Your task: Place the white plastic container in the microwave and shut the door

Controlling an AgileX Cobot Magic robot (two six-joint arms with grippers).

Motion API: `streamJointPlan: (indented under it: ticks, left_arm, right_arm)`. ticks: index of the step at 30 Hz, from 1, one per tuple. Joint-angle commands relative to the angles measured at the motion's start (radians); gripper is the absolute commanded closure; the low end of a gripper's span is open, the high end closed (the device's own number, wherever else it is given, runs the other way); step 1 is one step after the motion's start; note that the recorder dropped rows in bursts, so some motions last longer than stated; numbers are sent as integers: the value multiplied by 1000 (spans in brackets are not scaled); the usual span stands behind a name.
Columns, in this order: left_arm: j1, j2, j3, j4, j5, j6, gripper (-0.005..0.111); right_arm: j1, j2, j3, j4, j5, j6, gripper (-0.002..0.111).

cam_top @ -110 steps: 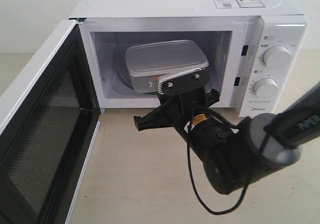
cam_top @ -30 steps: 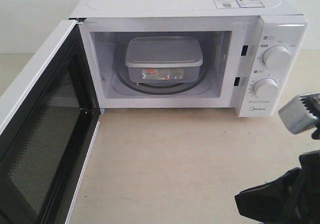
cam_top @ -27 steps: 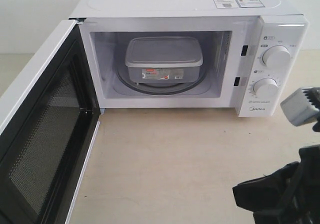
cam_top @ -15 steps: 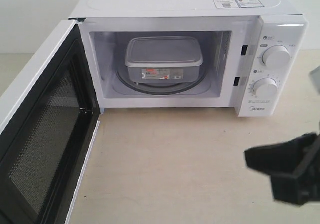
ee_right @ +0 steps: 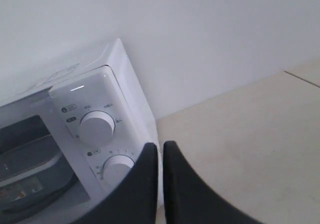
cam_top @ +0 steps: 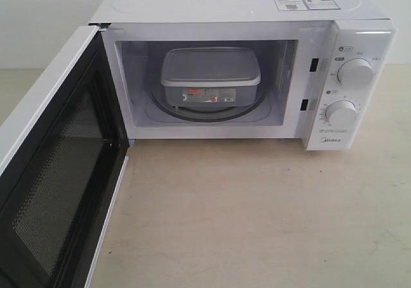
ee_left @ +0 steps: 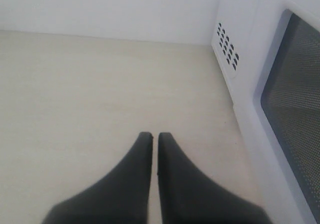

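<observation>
**Q:** What surrounds the work area, and is the opening obstructed?
**A:** A pale table [cam_top: 257, 224] carries the microwave [cam_top: 244, 5], with a plain white wall [ee_right: 210, 29] behind it. The door [cam_top: 58, 191] is swung wide to the left, its black mesh inner side exposed. The cavity opening is in full view from the front.

**Q:** Where is the white plastic container [cam_top: 210, 66]?
**A:** Inside the cavity, resting on the glass turntable [cam_top: 253, 111], lid on, label facing outward.

**Q:** What is cut off or unclear?
**A:** The door's lower part runs out of frame. Its handle is not visible. Print on the top stickers [cam_top: 305, 1] and around the two dials [cam_top: 355, 71] is too small to read. The exterior view shows neither arm.

**Q:** Arm pose and claw condition?
**A:** The left gripper [ee_left: 154, 136] hangs over the table beside the door's outer face, near the vent holes [ee_left: 227, 49]. Its jaws are closed to a thin slit and hold nothing. The right gripper [ee_right: 160, 146] is raised beside the dial panel, jaws likewise pressed together and empty.
</observation>
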Motion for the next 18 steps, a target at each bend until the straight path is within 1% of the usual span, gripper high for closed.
streamJointPlan:
  ticks: [1, 5, 6, 7, 10, 14, 18]
  left_arm:
    - [1, -3, 3, -3, -3, -7, 102]
    - [1, -3, 3, -3, -3, -7, 102]
    - [1, -3, 3, -3, -3, -7, 102]
    - [1, -3, 3, -3, -3, -7, 102]
    - [1, -3, 3, -3, -3, -7, 102]
    - [1, -3, 3, -3, -3, -7, 102]
    - [1, -3, 3, -3, -3, -7, 102]
  right_arm:
    - [-7, -7, 57, -8, -48, -30, 108]
    - [-7, -11, 66, -8, -15, -147, 108]
    - [-7, -12, 66, -19, 18, -185, 108]
    - [-7, -17, 66, -42, 43, -214, 108]
    - [4, -20, 66, -165, 113, -219, 108]
    - [35, -20, 66, -284, 152, -193, 108]
    - [74, -24, 66, -429, 165, -13, 108]
